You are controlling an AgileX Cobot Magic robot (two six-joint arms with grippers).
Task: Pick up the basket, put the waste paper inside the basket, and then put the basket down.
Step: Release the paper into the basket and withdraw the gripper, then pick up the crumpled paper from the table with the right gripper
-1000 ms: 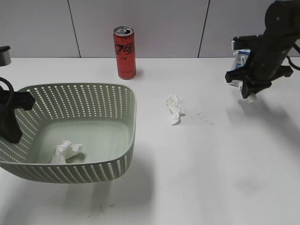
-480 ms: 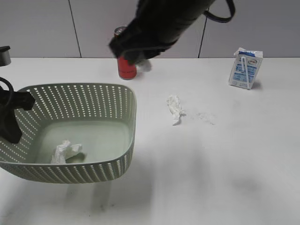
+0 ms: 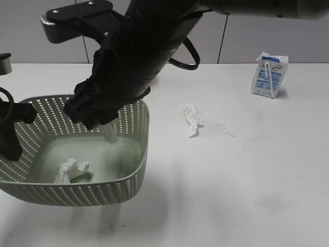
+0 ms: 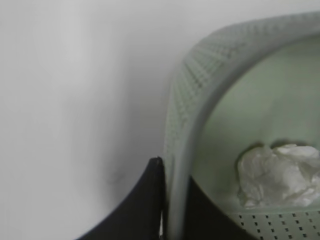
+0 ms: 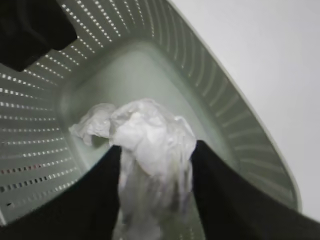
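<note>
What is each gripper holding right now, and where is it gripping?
Left gripper clamps the basket wall at its rim; right gripper is releasing a waste paper wad over the basket.

Blue-and-white carton (image 3: 269,75) upright at far right of white table (image 3: 241,185), near the back edge, close to the wall. White straw in its wrapper slanting across the carton's front face. Small round logo near the top of that face, print too small to read. Faint grey smudge (image 3: 224,128) on the tabletop, left of and nearer than the carton, well apart from it. Pale grey panelled wall (image 3: 247,28) behind, with dark vertical seams between panels.
</note>
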